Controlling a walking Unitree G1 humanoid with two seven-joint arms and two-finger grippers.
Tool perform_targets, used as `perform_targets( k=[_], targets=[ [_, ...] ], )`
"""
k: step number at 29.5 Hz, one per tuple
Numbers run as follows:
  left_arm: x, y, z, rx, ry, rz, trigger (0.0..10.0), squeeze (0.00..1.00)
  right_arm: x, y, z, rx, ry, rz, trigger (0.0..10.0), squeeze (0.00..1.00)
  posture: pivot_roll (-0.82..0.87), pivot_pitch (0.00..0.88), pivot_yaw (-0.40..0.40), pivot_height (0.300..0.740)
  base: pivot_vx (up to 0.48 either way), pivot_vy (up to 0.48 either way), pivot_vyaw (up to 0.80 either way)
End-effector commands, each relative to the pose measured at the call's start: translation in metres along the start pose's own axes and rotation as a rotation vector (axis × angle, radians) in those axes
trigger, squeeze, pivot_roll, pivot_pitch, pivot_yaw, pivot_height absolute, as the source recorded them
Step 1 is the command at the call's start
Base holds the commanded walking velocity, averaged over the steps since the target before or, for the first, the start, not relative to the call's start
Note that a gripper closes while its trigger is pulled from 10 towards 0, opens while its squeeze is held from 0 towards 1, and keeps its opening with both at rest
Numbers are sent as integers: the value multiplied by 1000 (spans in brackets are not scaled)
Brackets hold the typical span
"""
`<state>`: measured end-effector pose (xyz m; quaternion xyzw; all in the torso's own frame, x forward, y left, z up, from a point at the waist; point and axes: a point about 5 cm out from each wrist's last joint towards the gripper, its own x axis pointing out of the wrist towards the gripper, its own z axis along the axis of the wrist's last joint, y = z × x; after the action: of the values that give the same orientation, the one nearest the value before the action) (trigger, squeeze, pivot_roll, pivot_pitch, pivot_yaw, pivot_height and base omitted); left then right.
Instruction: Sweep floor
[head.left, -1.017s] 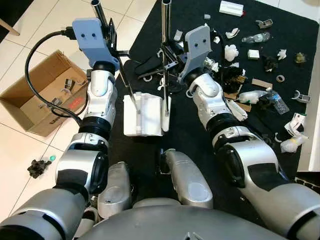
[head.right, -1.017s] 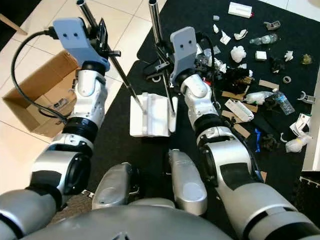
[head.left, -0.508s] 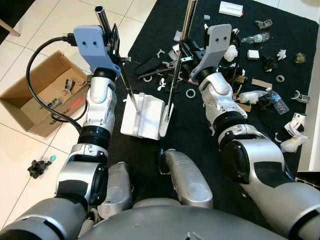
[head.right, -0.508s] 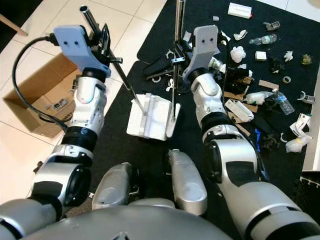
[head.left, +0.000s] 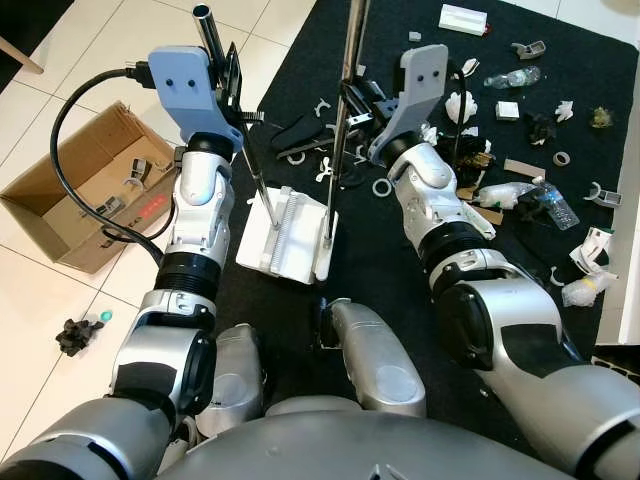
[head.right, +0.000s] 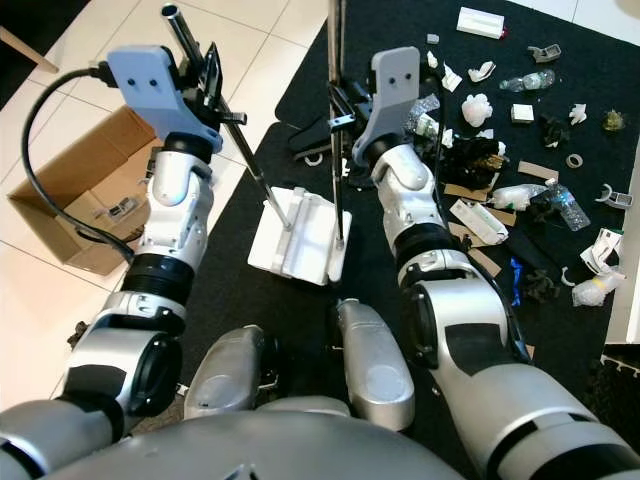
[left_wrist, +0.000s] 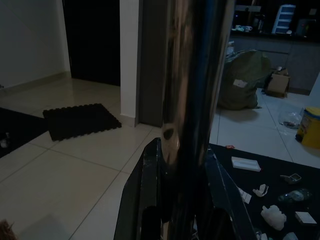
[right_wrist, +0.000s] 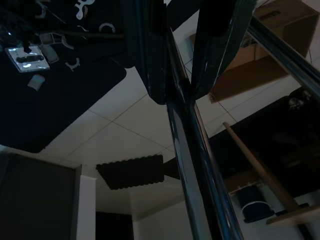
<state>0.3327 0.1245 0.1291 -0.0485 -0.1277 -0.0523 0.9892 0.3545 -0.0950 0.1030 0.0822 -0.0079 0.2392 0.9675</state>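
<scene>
Head view — left gripper (head.left: 228, 85) clenched on dustpan handle (head.left: 240, 130), right gripper (head.left: 352, 100) clenched on broom pole (head.left: 340, 140); white dustpan (head.left: 285, 238) on black rug (head.left: 400, 250) beside litter (head.left: 480, 150). Wrist views — fingers (left_wrist: 145, 200) hug handle; pole (right_wrist: 190, 150) between pads.

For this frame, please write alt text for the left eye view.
Both tools grip metal poles: the left tool on the white plastic dustpan's pole, the right tool on another beside it, over a black rug strewn with litter; a brown cardboard box sits left.

Head stereo pair looks down; wrist cameras face along poles.
</scene>
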Motion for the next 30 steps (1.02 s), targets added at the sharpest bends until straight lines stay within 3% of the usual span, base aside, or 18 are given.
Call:
perform_targets(
  k=[1,8,15,30],
  targets=[
    [2,-6,10,-31,-49,-2,10000,0,4,4,10,-17,-49,30,10000,0,-5,64,18,740,0,0,0],
    [0,-7,9,-27,-47,-2,10000,0,3,3,8,1,-39,27,10000,0,-4,65,15,740,0,0,0],
    [1,-3,7,25,-18,41,10000,0,3,-1,7,90,-54,-14,10000,0,-3,72,16,740,0,0,0],
    [1,-1,8,46,-11,57,10000,0,2,1,7,68,-54,-2,10000,0,0,76,17,740,0,0,0]
  ],
)
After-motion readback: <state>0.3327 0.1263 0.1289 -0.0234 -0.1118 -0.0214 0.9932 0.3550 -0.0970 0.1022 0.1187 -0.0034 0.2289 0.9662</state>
